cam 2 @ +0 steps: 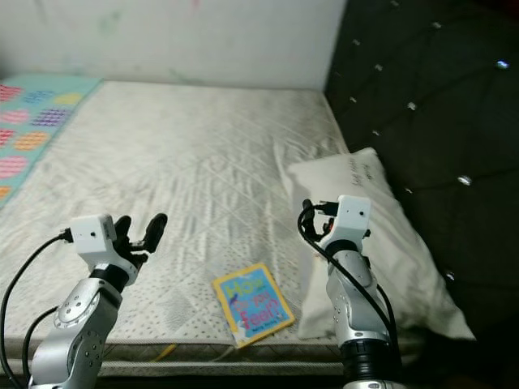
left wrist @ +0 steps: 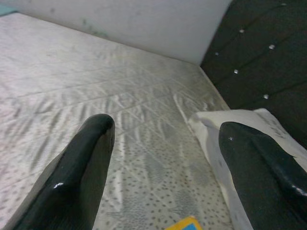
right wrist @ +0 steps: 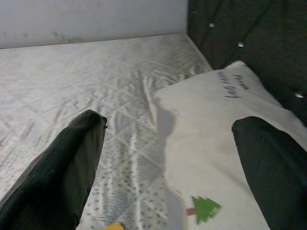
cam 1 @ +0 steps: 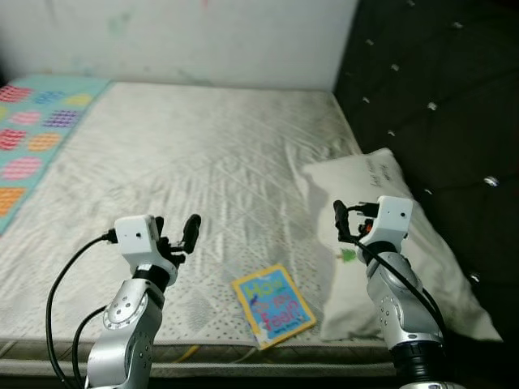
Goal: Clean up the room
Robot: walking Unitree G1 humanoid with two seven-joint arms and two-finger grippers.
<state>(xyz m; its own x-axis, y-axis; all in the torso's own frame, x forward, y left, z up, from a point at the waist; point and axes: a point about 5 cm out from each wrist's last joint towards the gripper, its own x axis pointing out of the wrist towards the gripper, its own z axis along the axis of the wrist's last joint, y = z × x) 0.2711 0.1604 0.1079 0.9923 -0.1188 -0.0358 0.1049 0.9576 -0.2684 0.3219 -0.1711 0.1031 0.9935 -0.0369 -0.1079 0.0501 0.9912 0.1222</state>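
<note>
A thin yellow and blue book (cam 1: 273, 305) lies flat on the grey quilted mattress (cam 1: 203, 162), close to its front edge. To its right a white pillow (cam 1: 442, 263) with a small green tree print (right wrist: 205, 209) rests against the headboard side. My left gripper (cam 1: 175, 223) is held up open over the mattress, left of the book, with nothing between its fingers (left wrist: 86, 158). Over the pillow's near left edge my right gripper (cam 1: 350, 212) also stands open and holds nothing.
A black tufted headboard (cam 1: 438, 97) runs along the right side and a pale wall (cam 1: 203, 40) closes the far end. A teal blanket with coloured patches (cam 1: 32, 138) covers the mattress's far left. The mattress's front edge (cam 1: 243, 350) is just below the book.
</note>
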